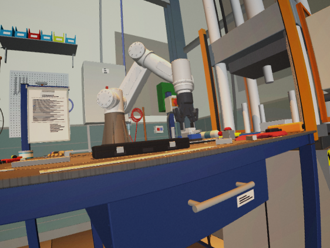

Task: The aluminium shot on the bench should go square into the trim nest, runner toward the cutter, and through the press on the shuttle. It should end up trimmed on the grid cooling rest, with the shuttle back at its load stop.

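My gripper [186,120] hangs just above the pale aluminium shot [190,131], which sits on the bench behind a long black case. The gripper is open and holds nothing. The shot's lower part is hidden by the case and a blue block [194,136]. To the right stands the press [258,58] with its grey upper platen raised between white columns. Under the press I see a red plate [261,135] and an orange block [286,127] at bench level. I cannot tell the trim nest, the shuttle or the cooling rest apart from this low angle.
The long black case [141,147] lies across the bench in front of the arm. A cream ruler strip [117,161] runs along the front edge. A striped cylinder [210,134] and a small grey box with a red button [227,132] lie right of the shot.
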{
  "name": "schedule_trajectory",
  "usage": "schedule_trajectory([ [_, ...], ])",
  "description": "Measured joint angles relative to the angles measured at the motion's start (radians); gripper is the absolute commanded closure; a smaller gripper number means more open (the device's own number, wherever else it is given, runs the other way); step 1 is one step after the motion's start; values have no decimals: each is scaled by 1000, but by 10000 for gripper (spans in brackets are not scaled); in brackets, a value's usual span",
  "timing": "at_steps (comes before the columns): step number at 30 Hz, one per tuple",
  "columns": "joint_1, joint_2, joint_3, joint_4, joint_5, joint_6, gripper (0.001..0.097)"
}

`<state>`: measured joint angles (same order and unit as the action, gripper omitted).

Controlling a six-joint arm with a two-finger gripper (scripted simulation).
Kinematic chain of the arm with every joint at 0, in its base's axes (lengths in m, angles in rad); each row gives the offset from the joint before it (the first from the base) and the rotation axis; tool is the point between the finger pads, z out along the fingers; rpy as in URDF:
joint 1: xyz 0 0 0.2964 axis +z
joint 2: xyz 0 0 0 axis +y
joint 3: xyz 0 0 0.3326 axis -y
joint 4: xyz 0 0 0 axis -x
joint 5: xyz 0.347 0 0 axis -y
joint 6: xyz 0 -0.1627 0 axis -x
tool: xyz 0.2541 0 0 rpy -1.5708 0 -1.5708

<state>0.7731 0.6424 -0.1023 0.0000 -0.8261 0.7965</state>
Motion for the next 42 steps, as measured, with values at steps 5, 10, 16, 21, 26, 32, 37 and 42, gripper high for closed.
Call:
schedule_trajectory([
  [5,0,10,-1,0,11,0,381],
  [10,0,17,-2,0,19,0,381],
  [16,0,20,-2,0,23,0,381],
  [21,0,20,-2,0,23,0,381],
  [26,0,21,-2,0,23,0,381],
  [32,0,21,-2,0,23,0,486],
  [37,0,20,-2,0,22,0,586],
  [42,0,20,-2,0,22,0,686],
])
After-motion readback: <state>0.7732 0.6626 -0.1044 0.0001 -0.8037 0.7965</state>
